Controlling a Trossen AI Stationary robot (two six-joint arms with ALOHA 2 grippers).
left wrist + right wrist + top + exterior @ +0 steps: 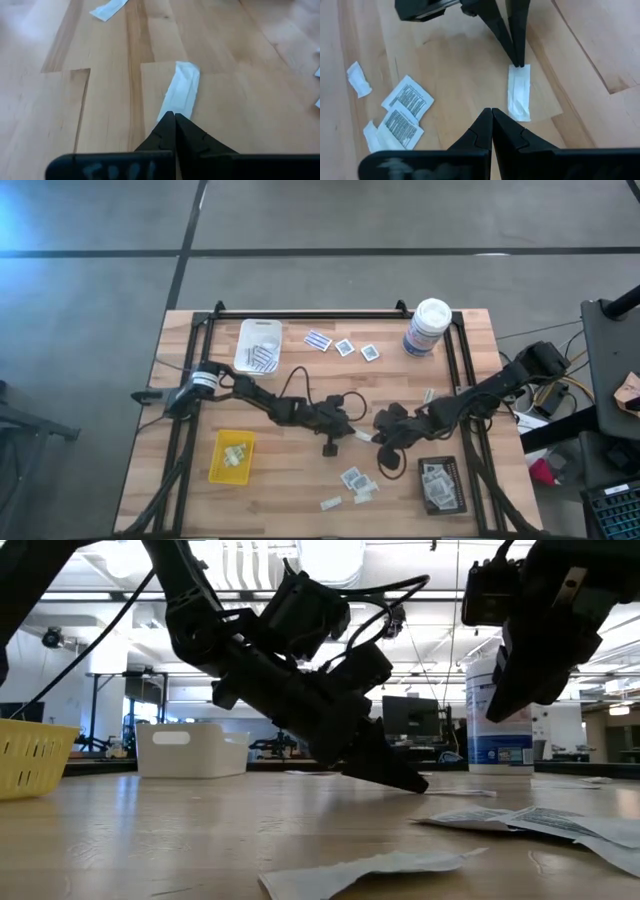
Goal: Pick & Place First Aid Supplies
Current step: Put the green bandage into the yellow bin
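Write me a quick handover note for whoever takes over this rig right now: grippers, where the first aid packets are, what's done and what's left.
Left gripper: shut on the end of a pale narrow strip at mid-table; strip appears to lie on the wood, not yet lifted.
Right gripper: shut, empty, hovering near the same strip.
Done: some packets sit in the white tray, yellow tray and black tray.
Left: three packets loose near the white tray, a cluster at the front by the black tray, plus the pinched strip.
The canister stands at the back right.
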